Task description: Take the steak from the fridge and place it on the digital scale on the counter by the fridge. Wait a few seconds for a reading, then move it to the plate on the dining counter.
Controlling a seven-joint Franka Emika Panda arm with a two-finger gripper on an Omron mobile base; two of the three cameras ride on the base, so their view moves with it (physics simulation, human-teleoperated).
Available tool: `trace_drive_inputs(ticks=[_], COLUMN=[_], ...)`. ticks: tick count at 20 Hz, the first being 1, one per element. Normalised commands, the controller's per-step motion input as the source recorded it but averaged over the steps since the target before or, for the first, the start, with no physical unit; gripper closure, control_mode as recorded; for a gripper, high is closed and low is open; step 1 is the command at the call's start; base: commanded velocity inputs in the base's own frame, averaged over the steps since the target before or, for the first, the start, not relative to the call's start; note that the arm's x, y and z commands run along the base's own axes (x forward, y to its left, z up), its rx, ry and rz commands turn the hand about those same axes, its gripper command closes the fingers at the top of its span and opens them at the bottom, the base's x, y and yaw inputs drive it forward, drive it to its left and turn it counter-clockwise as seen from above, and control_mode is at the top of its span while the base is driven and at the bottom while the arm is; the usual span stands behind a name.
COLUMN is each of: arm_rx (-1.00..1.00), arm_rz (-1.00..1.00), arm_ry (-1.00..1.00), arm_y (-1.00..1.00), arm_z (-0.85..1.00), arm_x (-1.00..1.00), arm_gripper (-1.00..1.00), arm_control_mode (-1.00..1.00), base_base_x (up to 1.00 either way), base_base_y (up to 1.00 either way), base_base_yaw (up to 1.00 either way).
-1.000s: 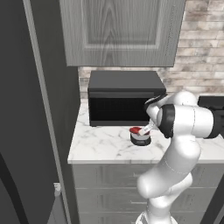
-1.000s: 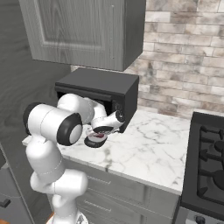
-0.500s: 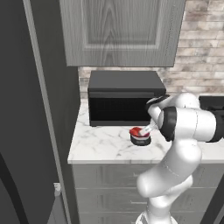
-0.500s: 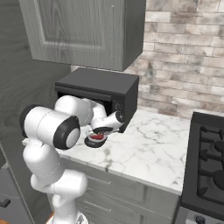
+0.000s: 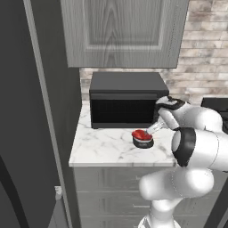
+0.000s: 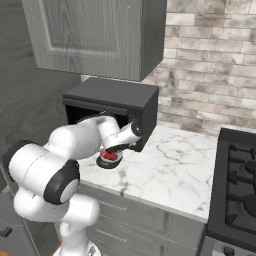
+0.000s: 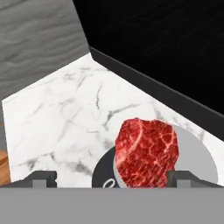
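Here the steak [image 7: 148,151] lay flat on the pale face of the digital scale [image 7: 197,157], which sat on the counter [image 5: 107,147] just in front of the black microwave [image 5: 124,99], with the fridge [image 5: 26,111] standing to the left of the slab. The gripper [image 7: 113,178] hovered close over the meat with its fingers [image 7: 43,178] spread wide to either side, holding nothing and clear of the steak. From the right base view, the red lump [image 6: 108,155] showed beneath the bent wrist, well to the left of the stove [image 6: 235,195].
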Motion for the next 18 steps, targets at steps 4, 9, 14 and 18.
trace_drive_inputs(ticks=[4, 9, 14, 18], arm_rx=[0.0, -0.01, -0.06, -0.09], arm_rz=[-0.07, -0.16, -0.22, -0.21], arm_ry=[0.0, 0.0, 0.0, 0.0], arm_y=[0.03, 0.17, 0.31, 0.37], arm_z=[0.54, 0.38, 0.21, 0.11], arm_x=[-0.61, -0.63, -0.35, -0.03], arm_gripper=[-1.0, -1.0, -1.0, -1.0], arm_control_mode=[-1.0, -1.0, -1.0, -1.0], base_base_x=[0.0, 0.0, 0.0, 0.0], base_base_y=[0.0, 0.0, 0.0, 0.0], base_base_yaw=[0.0, 0.0, 0.0, 0.0])
